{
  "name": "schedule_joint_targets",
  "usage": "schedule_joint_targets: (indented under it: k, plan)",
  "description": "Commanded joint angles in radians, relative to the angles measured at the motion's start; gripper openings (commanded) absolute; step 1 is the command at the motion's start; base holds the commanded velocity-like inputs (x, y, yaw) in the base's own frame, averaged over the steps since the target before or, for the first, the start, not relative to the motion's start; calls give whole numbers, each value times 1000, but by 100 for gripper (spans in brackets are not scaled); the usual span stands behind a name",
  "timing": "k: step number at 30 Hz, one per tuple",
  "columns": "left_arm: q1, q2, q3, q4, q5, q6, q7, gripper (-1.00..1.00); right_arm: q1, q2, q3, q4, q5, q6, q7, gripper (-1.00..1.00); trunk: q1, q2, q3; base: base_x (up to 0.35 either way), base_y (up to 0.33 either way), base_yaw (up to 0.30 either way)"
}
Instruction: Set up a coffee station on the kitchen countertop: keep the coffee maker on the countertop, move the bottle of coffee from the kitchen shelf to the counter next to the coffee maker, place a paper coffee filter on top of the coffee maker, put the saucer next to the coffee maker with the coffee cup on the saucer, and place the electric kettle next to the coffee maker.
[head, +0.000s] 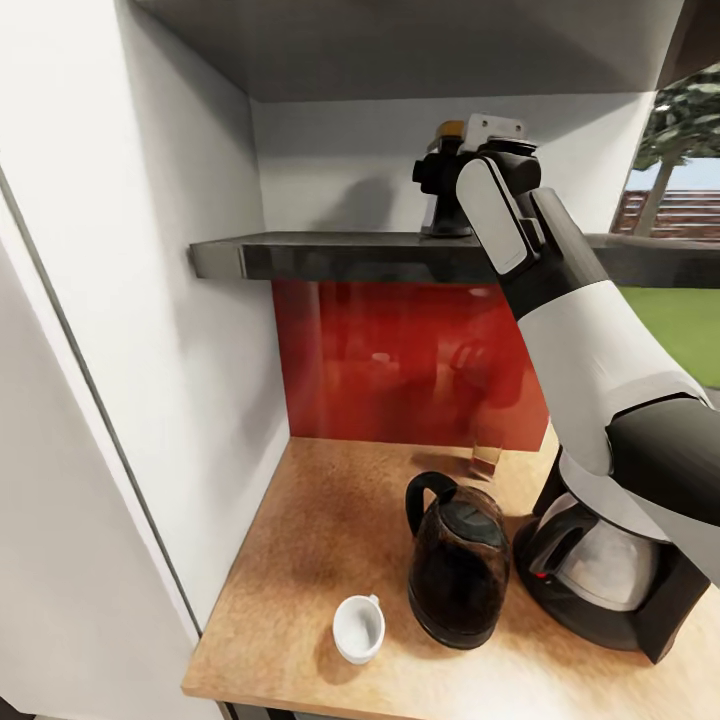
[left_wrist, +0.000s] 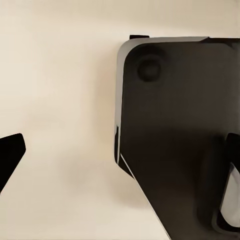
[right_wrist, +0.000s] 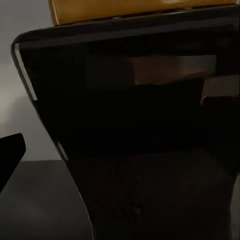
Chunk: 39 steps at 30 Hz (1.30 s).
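Observation:
The bottle of coffee (head: 447, 222), dark with a yellow lid (right_wrist: 140, 9), stands on the dark kitchen shelf (head: 330, 258). My right gripper (head: 440, 175) is raised to the shelf and stands open around the bottle (right_wrist: 150, 150), which sits very close between its fingers; one fingertip (right_wrist: 10, 155) shows apart from the bottle's side. On the wooden countertop (head: 300, 560) below stand the dark electric kettle (head: 458, 565), the coffee maker (head: 600, 580) to its right, and a white coffee cup (head: 358, 628) near the front edge. My left gripper (left_wrist: 122, 150) is open over a pale surface.
A red backsplash (head: 400, 360) runs behind the counter, with a small translucent object (head: 487, 458) standing against it. A white cabinet wall (head: 150, 300) closes the left side. A dark, white-edged body (left_wrist: 175, 140) lies in front of the left gripper. A window (head: 680, 200) is at right.

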Motion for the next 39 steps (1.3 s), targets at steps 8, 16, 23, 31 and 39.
schedule_joint_targets:
  k: [8, 16, 23, 31, 39]
  plan:
    - [0, 0, -5, 0, 10, -2, 0, 100, -1, -3, 3, 0, -10, 2, -10, 100, 1, -2, -2, 30, 0, 0]
    - [0, 0, -5, 0, 10, -2, 0, 100, -1, -4, 3, -1, -10, 2, -10, -100, 1, -2, -2, 0, 0, 0]
    - [-1, 0, -5, 0, 10, -2, 0, 100, -1, -4, 3, 0, -10, 2, -10, -100, 1, -2, -2, 0, 0, 0]
    - [-1, 0, -5, 0, 10, -2, 0, 100, -1, -4, 3, 0, -10, 2, -10, -100, 1, -2, -2, 0, 0, 0]
    - [-1, 0, -4, 0, 10, -4, 0, 100, -1, -4, 3, 1, -10, 2, -11, -100, 1, -2, -2, 0, -21, 0]
